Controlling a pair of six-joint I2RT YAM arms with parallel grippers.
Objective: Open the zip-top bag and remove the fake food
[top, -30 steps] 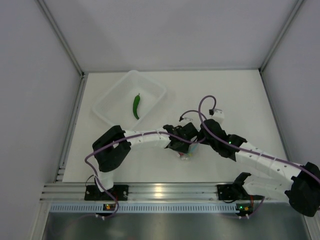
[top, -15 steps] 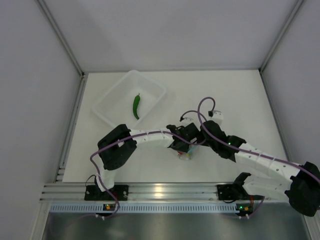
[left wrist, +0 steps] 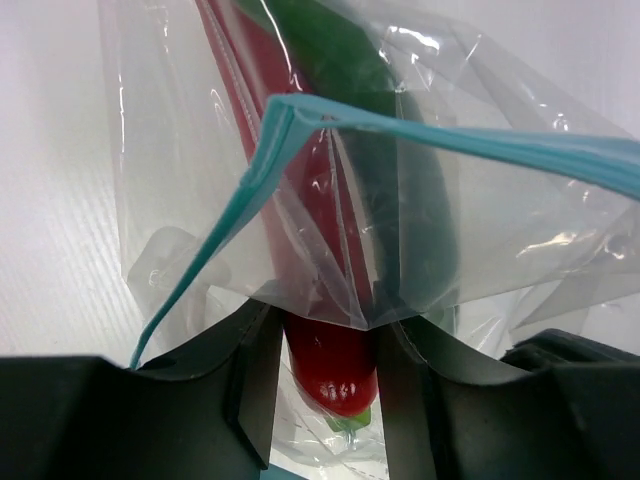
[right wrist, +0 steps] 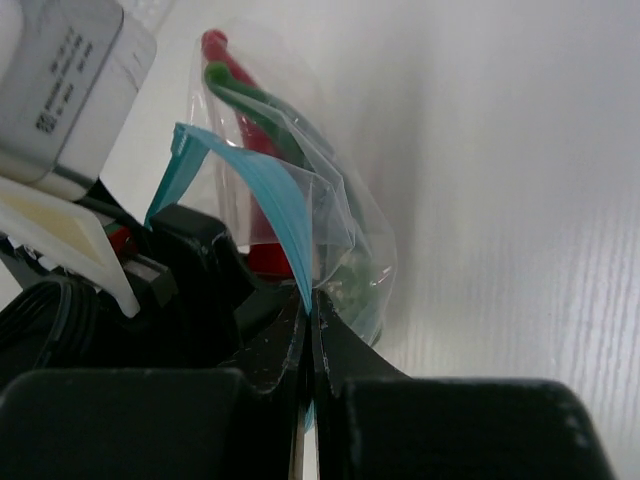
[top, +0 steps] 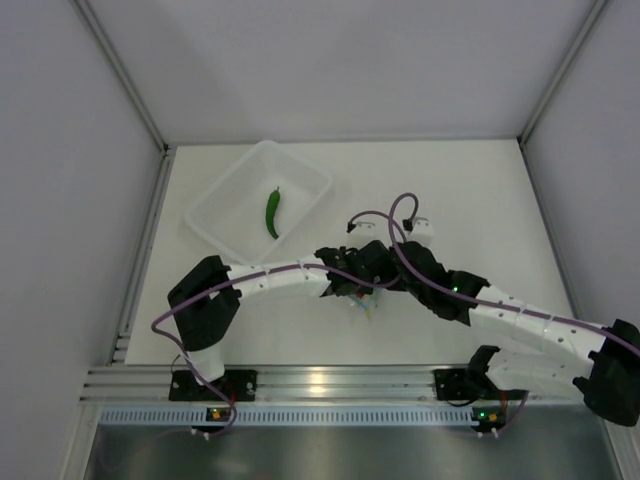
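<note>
Low in the left wrist view, the left gripper (left wrist: 328, 345) is gripping the blunt end of the red chili (left wrist: 330, 375) between half-parted fingers. It is seemingly reaching in through the gaping mouth of the zip-top bag (left wrist: 180, 220) to draw the pepper out. Above it the teal zip strip (left wrist: 450, 135) is arching open, and a green chili (left wrist: 420, 210) is lying beside the red one inside. At bottom centre of the right wrist view, the right gripper (right wrist: 308, 335) is pinching the bag's edge, fingers tight together, likely anchoring it against that pull. Farther off, upper left in the top view, the other green chili (top: 272, 212) is lying in the clear tub (top: 230, 195) on the white table (top: 480, 200), apparently the collecting place.
</note>
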